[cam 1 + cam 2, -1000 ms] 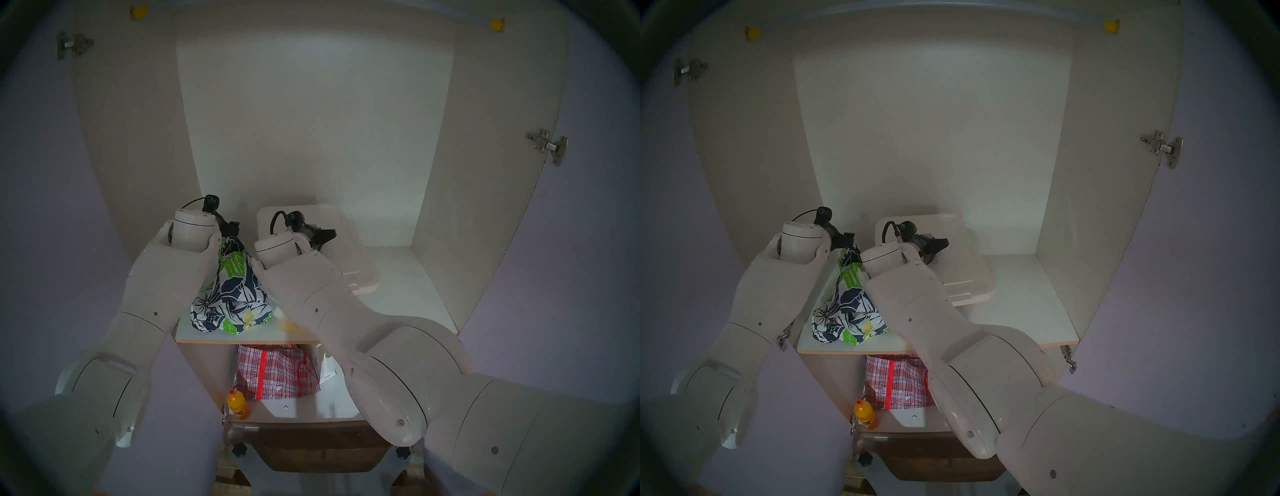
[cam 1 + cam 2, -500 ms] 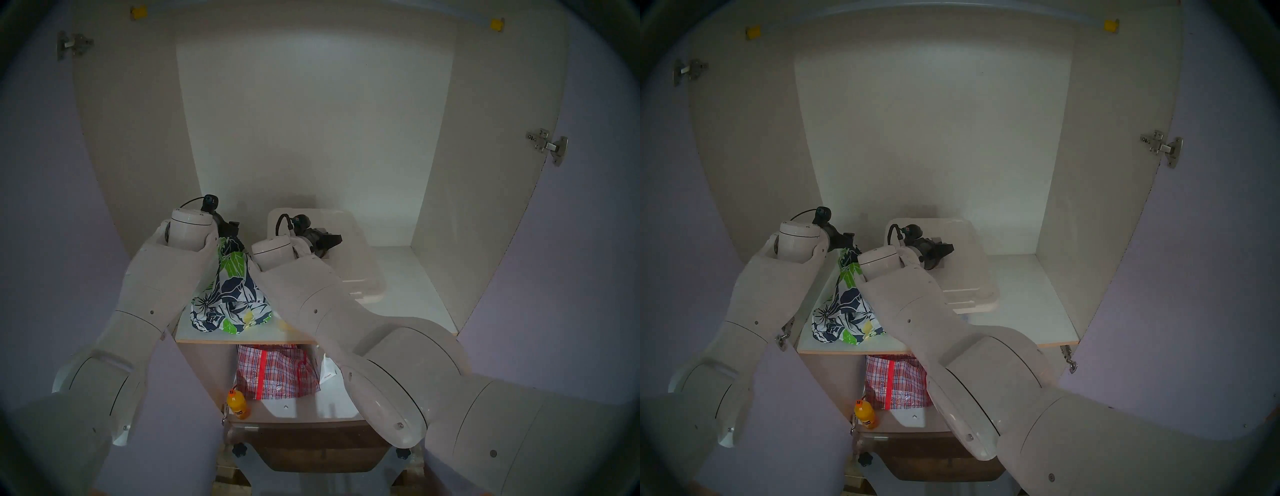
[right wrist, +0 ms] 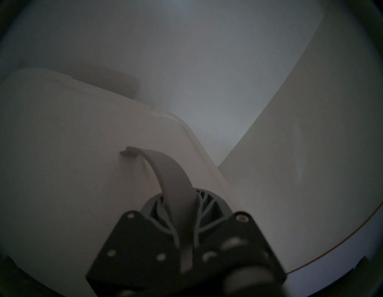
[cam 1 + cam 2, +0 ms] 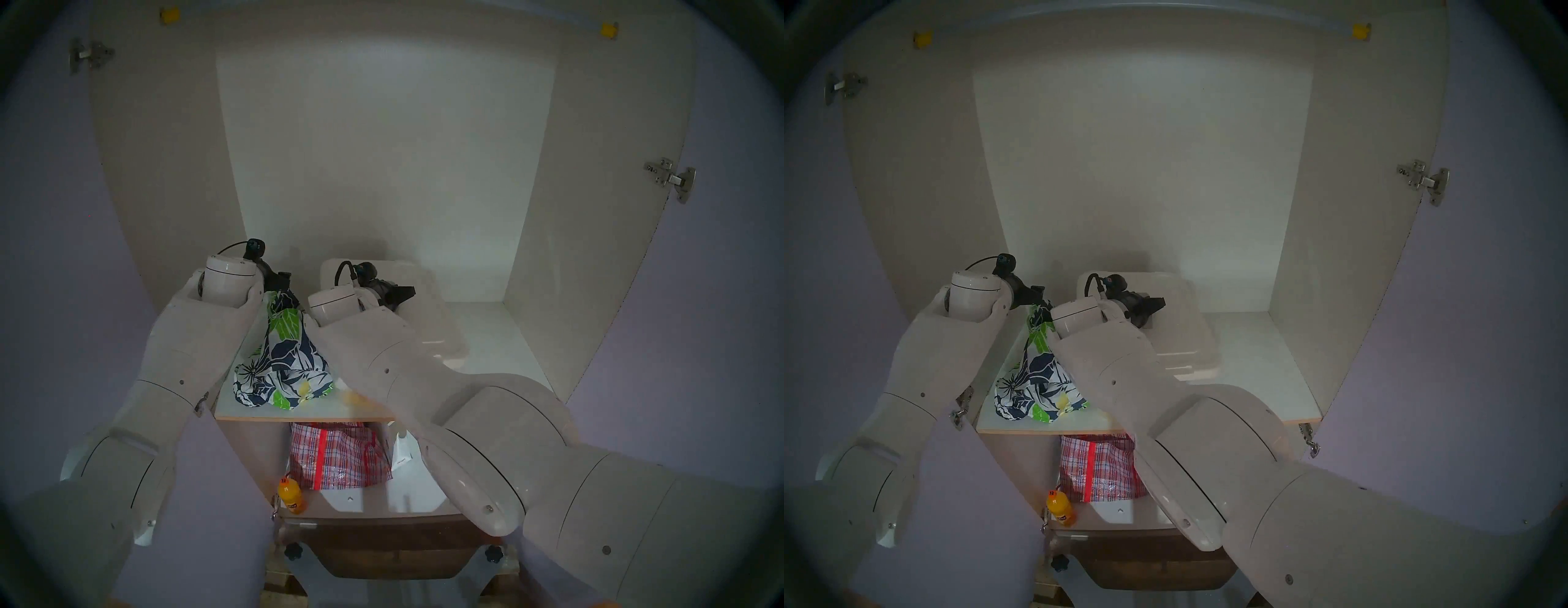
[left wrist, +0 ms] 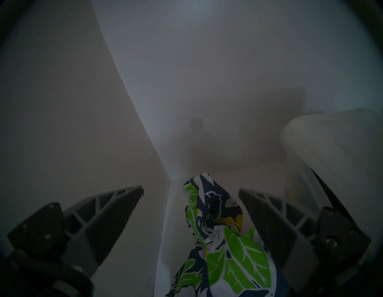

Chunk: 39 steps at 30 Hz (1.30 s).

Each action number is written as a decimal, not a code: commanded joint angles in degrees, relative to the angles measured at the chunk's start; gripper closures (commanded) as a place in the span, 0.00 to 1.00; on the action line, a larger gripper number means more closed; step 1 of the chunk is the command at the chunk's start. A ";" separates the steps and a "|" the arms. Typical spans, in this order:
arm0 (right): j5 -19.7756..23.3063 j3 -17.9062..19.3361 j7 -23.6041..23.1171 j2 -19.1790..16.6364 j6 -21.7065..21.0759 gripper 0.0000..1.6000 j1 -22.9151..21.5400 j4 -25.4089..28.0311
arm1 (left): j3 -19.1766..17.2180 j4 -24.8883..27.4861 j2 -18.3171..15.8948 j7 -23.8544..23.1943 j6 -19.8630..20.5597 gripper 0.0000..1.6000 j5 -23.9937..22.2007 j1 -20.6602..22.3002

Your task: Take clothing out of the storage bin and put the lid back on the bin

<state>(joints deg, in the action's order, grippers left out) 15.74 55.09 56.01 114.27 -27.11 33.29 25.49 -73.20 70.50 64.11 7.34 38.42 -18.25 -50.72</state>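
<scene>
The clothing (image 4: 283, 361) lies heaped on the shelf — out of the bin, between the wide-open left gripper (image 5: 190, 194). The right gripper (image 3: 182, 209), clamped on the lid (image 4: 428, 314) handle, must next seat it squarely.

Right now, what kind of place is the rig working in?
Most likely inside an open cupboard or wardrobe: door hinges on the side panels, a white shelf carrying the lid and clothing, and a checked bag stored below.
</scene>
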 commanded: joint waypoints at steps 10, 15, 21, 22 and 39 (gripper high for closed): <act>-0.17 -7.19 -3.60 0.73 0.49 1.00 -2.87 -1.38 | -0.35 1.16 -1.05 -1.34 -0.46 0.00 -0.51 2.26; 0.13 -10.08 -5.49 0.73 0.16 0.56 -3.19 -2.58 | -0.01 1.28 -1.31 -1.58 -0.42 0.00 -0.66 2.29; 0.20 -12.21 -6.60 0.73 0.35 0.00 -3.56 -4.00 | 0.27 1.33 -1.34 -1.66 -0.41 0.00 -0.86 2.37; 0.33 -12.50 -6.66 0.73 0.28 0.00 -3.82 -4.10 | 0.40 1.37 -1.20 -1.54 -0.42 0.00 -0.84 2.36; 7.03 -1.50 -7.26 0.73 0.39 0.00 -9.01 -6.13 | 1.02 1.48 -0.47 0.02 -0.95 0.00 -0.60 2.30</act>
<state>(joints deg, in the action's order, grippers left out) 20.52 51.11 48.67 114.42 -26.36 27.20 18.55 -71.76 70.54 63.55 7.12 38.35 -19.09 -50.26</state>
